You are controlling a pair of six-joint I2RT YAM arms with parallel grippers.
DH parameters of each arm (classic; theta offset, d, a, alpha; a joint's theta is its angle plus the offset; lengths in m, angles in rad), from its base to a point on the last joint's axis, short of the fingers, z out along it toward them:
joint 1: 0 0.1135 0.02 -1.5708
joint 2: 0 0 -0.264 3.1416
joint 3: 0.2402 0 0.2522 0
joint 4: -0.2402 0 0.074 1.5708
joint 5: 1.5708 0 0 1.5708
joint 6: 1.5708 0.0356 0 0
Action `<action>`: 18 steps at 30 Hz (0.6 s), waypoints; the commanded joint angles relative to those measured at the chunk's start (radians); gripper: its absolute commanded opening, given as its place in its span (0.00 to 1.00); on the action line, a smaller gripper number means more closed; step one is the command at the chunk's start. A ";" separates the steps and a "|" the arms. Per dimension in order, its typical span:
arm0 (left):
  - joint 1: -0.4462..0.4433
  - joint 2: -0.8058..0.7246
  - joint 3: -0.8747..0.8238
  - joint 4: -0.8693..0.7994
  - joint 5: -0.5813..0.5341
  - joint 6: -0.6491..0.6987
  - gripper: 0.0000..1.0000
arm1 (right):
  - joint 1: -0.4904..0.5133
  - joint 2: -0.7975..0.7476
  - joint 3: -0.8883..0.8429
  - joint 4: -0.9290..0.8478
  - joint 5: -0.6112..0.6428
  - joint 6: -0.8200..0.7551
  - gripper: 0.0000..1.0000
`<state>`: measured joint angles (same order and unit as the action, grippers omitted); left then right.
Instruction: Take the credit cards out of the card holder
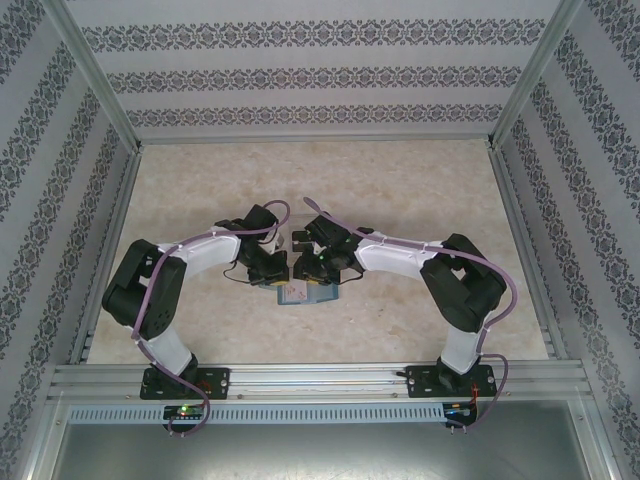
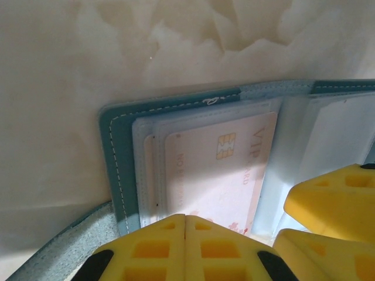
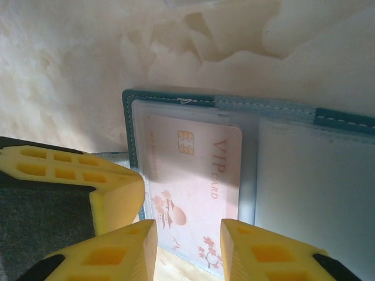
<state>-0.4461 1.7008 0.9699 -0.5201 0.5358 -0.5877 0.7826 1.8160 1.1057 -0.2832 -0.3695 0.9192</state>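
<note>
Centrally, card holder (image 1: pixel 305 293) on marbled tabletop (image 1: pixel 400 180).

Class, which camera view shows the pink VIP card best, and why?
The right wrist view: the credit card shows its chip and VIP lettering through the clear pocket. In the left wrist view the left gripper covers its lower edge. In the top external view the card holder is a small patch, too small to show the card's chip or lettering.
</note>
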 commanded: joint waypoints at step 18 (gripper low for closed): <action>-0.012 0.040 -0.021 -0.026 -0.037 0.017 0.05 | -0.007 0.079 -0.017 0.034 -0.022 0.010 0.35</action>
<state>-0.4461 1.7203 0.9619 -0.5156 0.5339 -0.5865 0.7807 1.8732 1.1038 -0.2455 -0.3943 0.9218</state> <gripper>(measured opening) 0.055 0.346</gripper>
